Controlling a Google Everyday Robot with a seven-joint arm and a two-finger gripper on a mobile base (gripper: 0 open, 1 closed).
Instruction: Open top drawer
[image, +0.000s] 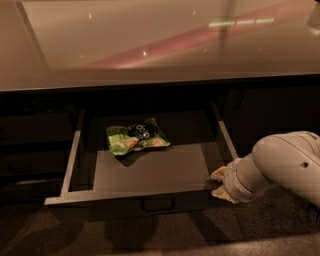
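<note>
Camera view: the top drawer (160, 172) sits in the lower middle of the frame, under the front edge of the counter (150, 45). It is already pulled far out, so its grey floor and both pale side rails are visible. Its long axis runs left to right across the frame, and its travel is toward the lower edge of the frame.

The gripper (220, 185) is at the right front corner of the drawer, lower right of centre, touching or just beside the end of the front panel. The drawer therefore lies to the left of the gripper. The handle (157, 204) is also well to the left, at the middle of the front panel, and the gripper is not on it. Whether the gripper is clenched or released, I cannot tell. The pale arm (285, 162) enters from the right edge.

A green snack bag (136, 138) lies flat on the drawer floor, toward the back left, well apart from the gripper.

The counter is glossy and shows light reflections. In front of the drawer there is dark floor (150, 235), with room to draw back. I judge the opening nearly or fully done.
</note>
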